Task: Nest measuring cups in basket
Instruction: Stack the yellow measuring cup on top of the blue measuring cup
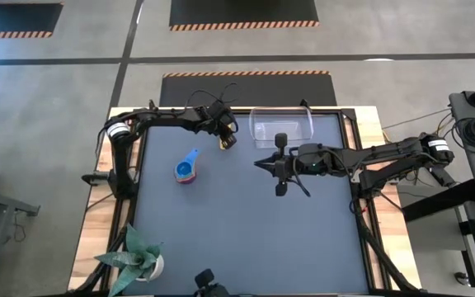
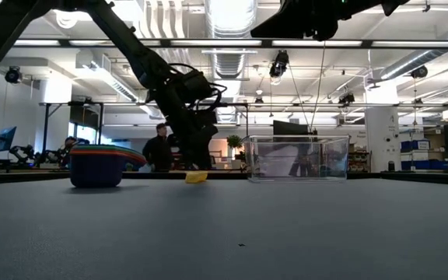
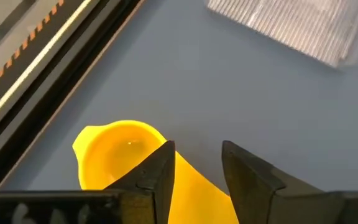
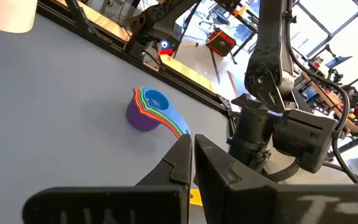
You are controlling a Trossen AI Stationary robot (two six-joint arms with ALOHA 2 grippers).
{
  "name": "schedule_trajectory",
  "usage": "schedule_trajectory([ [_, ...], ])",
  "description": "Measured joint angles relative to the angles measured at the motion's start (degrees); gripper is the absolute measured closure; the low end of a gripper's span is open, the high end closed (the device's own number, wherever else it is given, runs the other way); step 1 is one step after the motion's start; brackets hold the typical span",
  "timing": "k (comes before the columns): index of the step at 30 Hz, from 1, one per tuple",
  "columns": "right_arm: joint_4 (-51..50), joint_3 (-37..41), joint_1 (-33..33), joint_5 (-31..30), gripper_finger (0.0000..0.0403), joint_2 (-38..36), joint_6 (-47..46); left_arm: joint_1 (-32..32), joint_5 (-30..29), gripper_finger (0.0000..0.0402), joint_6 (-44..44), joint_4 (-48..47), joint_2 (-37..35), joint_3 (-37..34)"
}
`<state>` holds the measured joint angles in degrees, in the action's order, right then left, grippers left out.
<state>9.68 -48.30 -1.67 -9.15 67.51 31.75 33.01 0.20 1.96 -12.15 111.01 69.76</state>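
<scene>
I see my left pincer [image 3: 196, 180] with its jaws parted over the yellow cup [image 3: 114, 162] lying on the bench [image 1: 246, 231] just beside the clear basket [image 1: 282, 126], the other cups [image 1: 186, 168] stacked apart, and my right pincer [image 4: 191, 163] shut and empty above mid-bench.

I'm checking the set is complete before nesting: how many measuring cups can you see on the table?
2 places: one yellow cup alone at the left gripper, beside the basket, and a nested stack mid-left. The stack's rims show several colours; its exact count can't be told.
</scene>
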Motion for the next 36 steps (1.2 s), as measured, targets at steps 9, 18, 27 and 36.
schedule_trajectory([
  [9, -0.1, 0.0, 0.0, 0.0, 0.0394, 0.0, -0.2, 0.0, -1.3, 0.0302, 0.3, 1.6, 3.1, 0.0],
  [18, -0.1, 0.0, 0.0, 0.0, 0.0394, 0.0, -0.1, -0.3, -1.5, 0.0368, 0.7, 1.1, 3.1, 0.1],
  [27, -0.4, 0.0, 0.0, 0.0, 0.0394, 0.0, 0.0, -0.3, -1.2, 0.0400, 0.8, 0.3, 2.3, 0.0],
  [36, -0.5, 0.0, 0.0, 0.0, 0.0394, 0.0, 0.0, -1.5, 3.8, 0.0401, 9.6, -7.8, -0.6, -0.1],
])
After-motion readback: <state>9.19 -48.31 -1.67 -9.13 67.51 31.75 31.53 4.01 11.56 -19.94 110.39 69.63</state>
